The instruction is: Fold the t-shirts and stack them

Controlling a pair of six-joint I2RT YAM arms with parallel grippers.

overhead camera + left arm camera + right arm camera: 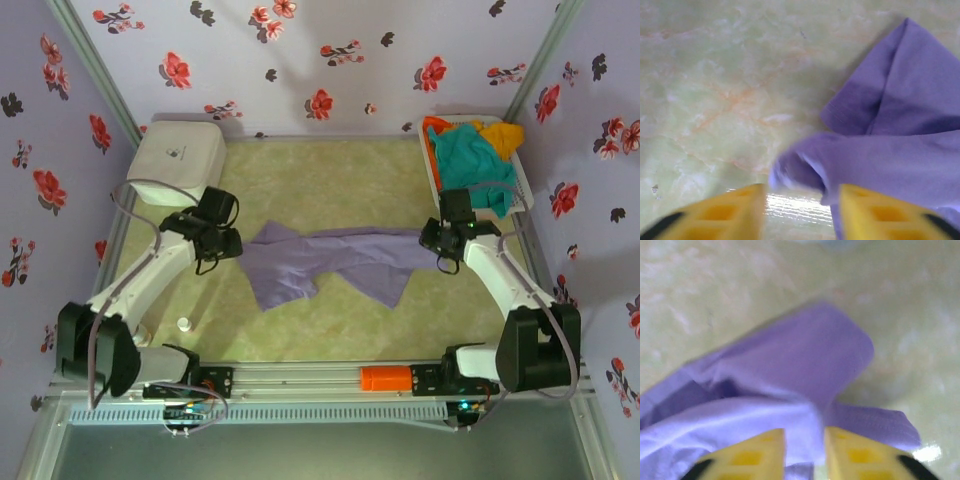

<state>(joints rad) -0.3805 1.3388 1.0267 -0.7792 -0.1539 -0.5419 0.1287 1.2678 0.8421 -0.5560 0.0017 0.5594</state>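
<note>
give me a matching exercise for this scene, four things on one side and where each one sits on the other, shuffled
Things:
1 lavender t-shirt
2 teal t-shirt
3 white box
4 orange block

Places:
a far left corner
b near edge, right of centre
c spread across the middle
d far right corner

Pairs: 1-c, 2-d, 3-a, 4-b

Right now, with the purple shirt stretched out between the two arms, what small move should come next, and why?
Probably nudge the left gripper forward and close it on the purple shirt. Its fingers stand apart with bare table showing between them, and the shirt's bunched edge lies just ahead of the tips. The right gripper is open above the other end and needs to close on it too, so both ends could then be lifted.
</note>
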